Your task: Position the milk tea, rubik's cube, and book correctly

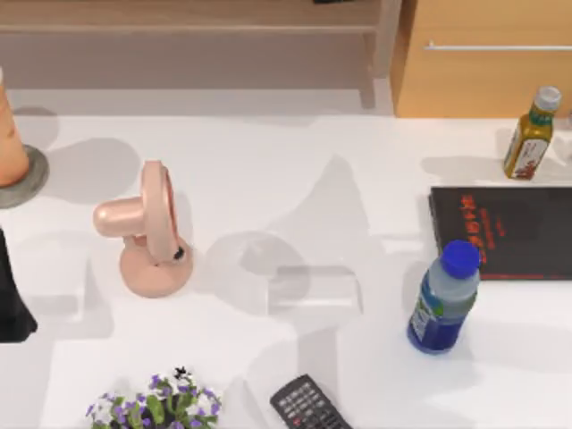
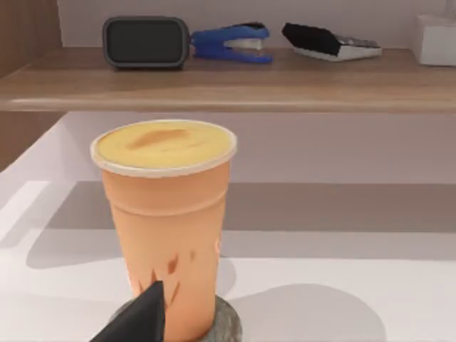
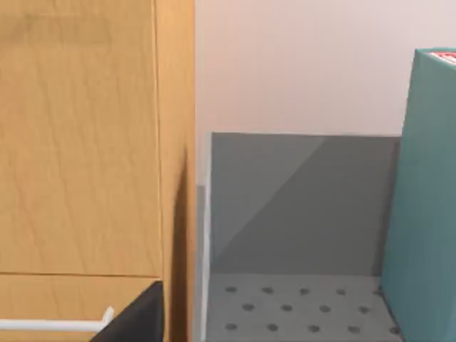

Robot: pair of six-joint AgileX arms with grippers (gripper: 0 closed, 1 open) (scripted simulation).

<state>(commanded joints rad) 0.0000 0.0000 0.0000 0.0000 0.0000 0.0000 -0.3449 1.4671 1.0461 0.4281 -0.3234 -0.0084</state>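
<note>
At the table's far left edge, the left arm (image 1: 12, 299) shows as a dark shape, and its wrist view catches one dark finger (image 2: 139, 320) just in front of the milk tea (image 2: 165, 221); whether the left gripper is open or closed I cannot tell. That cup stands upright on a round grey coaster (image 1: 31, 174), straight ahead of the wrist camera and close to it. It is a smooth peach-orange tapered cup with a pale rim and a yellow-cream top. Behind it, a wooden shelf (image 2: 228, 82) carries one dark clock-like box (image 2: 146, 43), one blue stapler (image 2: 231, 43), one black calculator (image 2: 328, 41) and one white box (image 2: 436, 39). The right wrist view shows a dark finger tip (image 3: 139, 317) before a wooden cabinet (image 3: 78, 142) with a white handle, beside a grey perforated rack (image 3: 299, 306) and a teal slab (image 3: 427, 192); the right gripper's state cannot be told either. On the table's right side one book (image 1: 514, 232) lies flat, black with red characters. Near its front left corner stands one blue-capped bottle (image 1: 444, 299), and one olive-yellow bottle (image 1: 533, 134) stands behind the book. One pink fan (image 1: 147, 232) stands left of centre, well apart from the cup. One remote (image 1: 308, 407) and one flower pot (image 1: 156, 407) sit at the front edge.
</note>
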